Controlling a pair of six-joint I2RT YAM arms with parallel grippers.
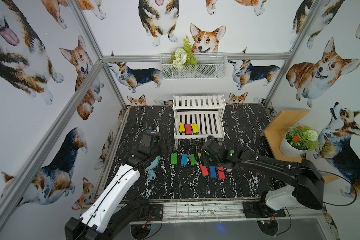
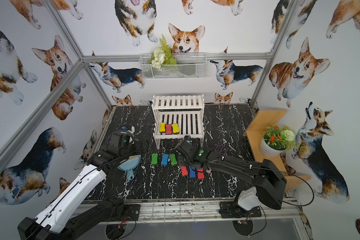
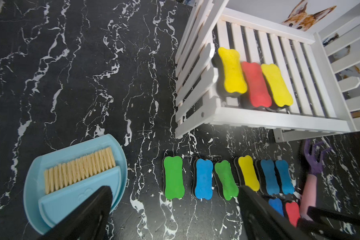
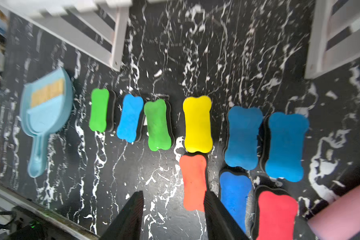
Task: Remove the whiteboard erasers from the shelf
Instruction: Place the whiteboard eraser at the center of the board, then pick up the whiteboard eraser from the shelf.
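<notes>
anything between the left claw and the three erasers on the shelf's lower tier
No: the shelf's slatted side wall stands off to one side, not between the left claw and the three erasers. From above and from the front, nothing visible blocks them.

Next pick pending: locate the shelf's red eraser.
In both top views the red eraser sits front left on the shelf, lower tier, between two yellow erasers.

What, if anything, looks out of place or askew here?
Nothing is spilled or damaged. One green eraser in the row on the table lies slightly skewed, angled toward the blue eraser beside it.
</notes>
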